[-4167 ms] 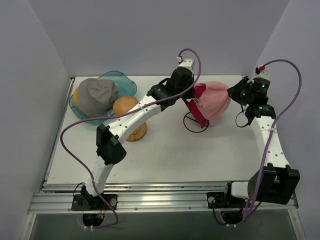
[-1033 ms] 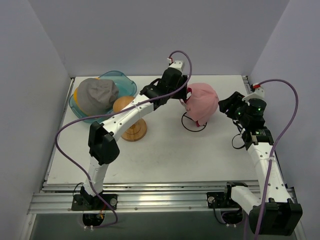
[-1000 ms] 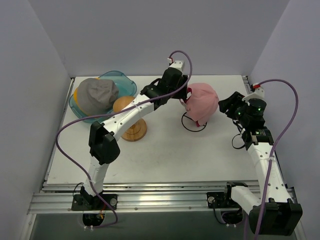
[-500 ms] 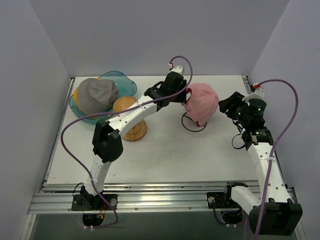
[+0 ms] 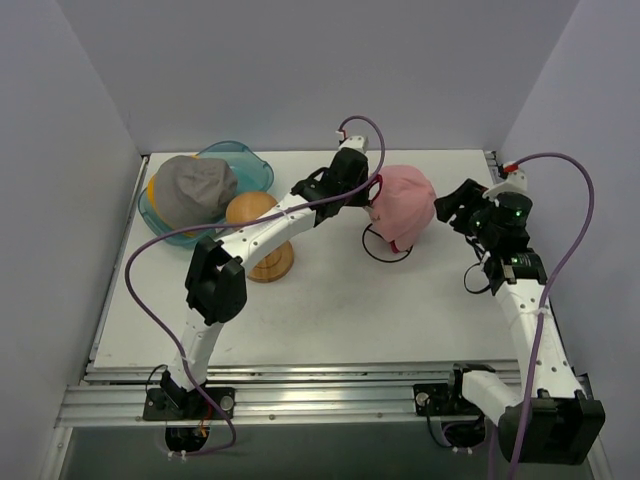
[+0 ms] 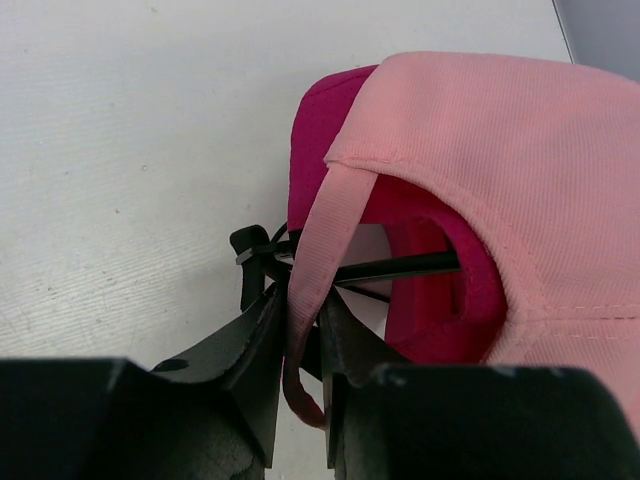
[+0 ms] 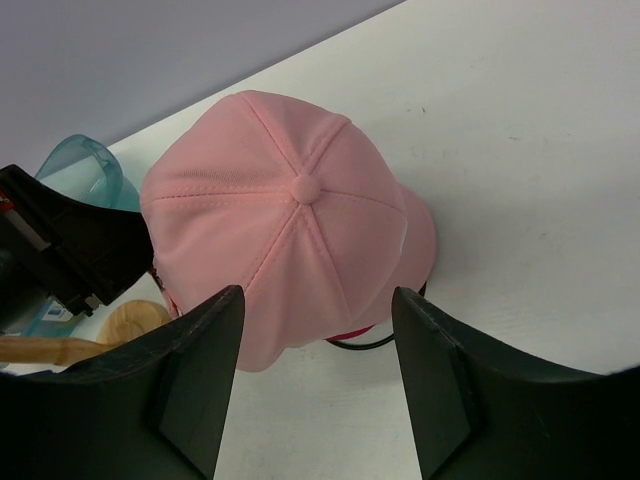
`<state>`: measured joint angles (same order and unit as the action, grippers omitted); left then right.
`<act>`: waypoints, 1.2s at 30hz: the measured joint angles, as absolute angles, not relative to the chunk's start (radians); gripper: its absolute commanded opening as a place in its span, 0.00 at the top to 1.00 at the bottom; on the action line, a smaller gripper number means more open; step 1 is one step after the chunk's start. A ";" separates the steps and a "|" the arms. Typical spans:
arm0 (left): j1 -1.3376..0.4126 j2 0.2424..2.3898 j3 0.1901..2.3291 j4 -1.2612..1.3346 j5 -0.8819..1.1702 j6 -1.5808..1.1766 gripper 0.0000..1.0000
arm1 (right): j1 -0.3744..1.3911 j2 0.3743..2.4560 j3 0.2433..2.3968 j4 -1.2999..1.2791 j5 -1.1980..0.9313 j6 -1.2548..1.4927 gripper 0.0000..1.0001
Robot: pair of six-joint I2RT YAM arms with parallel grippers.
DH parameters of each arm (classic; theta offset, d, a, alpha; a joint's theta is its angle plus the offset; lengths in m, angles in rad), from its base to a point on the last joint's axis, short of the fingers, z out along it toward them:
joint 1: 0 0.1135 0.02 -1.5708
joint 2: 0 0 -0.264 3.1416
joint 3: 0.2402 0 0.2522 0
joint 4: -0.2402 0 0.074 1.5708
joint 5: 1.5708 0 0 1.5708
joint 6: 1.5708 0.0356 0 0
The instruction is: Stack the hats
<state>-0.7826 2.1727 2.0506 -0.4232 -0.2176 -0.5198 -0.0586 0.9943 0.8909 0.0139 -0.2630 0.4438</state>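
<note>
The left gripper (image 6: 300, 300) is seen closed narrowly on the back strap (image 6: 318, 225) of the light pink cap (image 6: 500, 170). The strap is pinched between the two fingers, and the crown lies ahead of the fingertips and off to their right. Under that crown the magenta cap (image 6: 325, 130) is nested, its rim showing just beyond the fingertips. Both caps are carried on a black wire stand (image 6: 400, 268), one rod of which passes just ahead of the fingers.

The right gripper (image 7: 315, 300) is held with its fingers wide and nothing between them. The pink crown (image 7: 290, 220) is framed ahead of them but is not touched. From above, almost no gap is seen between this gripper (image 5: 455, 205) and the cap (image 5: 405, 200).

The cap's long axis is judged to run from the pinched strap, across the button, to the brim on the side away from the left fingers. Any settling of the pink cap over the magenta one would therefore be led from the strap end by the left arm, which alone is in contact. The right fingers would have to be brought forward before the crown could be steadied.

Well to the left of the left fingers, a grey cap (image 5: 195, 188) is seen lying on a yellow-orange bucket hat (image 5: 152, 192).
</note>
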 measured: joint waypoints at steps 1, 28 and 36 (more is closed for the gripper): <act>-0.783 2.172 2.047 -0.414 -0.220 -0.520 0.73 | -0.059 1.013 0.903 0.014 -0.268 0.443 0.43; -0.757 2.170 1.947 -0.227 -0.182 -0.571 0.74 | -0.145 1.069 0.969 0.003 -0.350 0.419 0.42; -0.749 2.170 1.936 -0.205 -0.142 -0.601 0.73 | -0.145 1.069 0.969 0.002 -0.369 0.401 0.42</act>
